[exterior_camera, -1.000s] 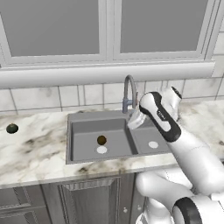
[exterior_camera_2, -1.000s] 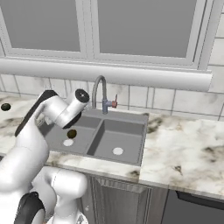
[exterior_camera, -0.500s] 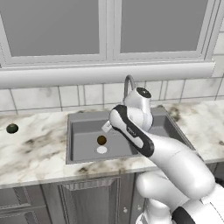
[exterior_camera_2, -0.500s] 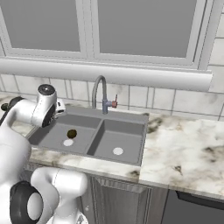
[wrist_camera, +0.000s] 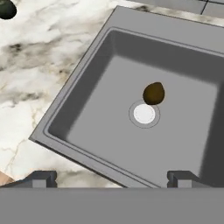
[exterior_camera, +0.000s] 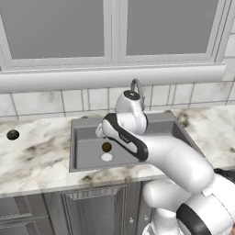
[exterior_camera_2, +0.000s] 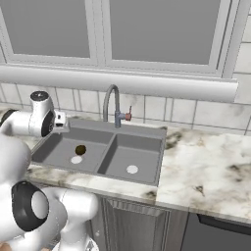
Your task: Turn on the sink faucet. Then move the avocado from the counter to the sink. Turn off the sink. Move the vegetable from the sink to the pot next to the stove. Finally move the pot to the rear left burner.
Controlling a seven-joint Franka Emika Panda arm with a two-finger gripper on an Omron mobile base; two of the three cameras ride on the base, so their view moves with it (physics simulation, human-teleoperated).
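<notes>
1. My arm had swung from the faucet (exterior_camera_2: 112,103) side across to the left basin of the sink (exterior_camera: 87,151).
2. My hand (wrist_camera: 109,177) hung above that basin, fingers wide apart, empty.
3. The avocado (wrist_camera: 153,93) lay in the left basin, touching the drain's far rim.
4. I judged the faucet work finished, with picking up the avocado for the pot next.

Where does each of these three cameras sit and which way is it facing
Left base view: behind the arm's left, facing the grey double-basin metal sink; white arm across the middle.
Right base view: behind its right, facing the same sink and the tall grey gooseneck faucet; arm at left.
Hand view: looking down into the basin; dark fingertips at bottom.
All three show the small brownish-olive avocado beside the drain.
</notes>
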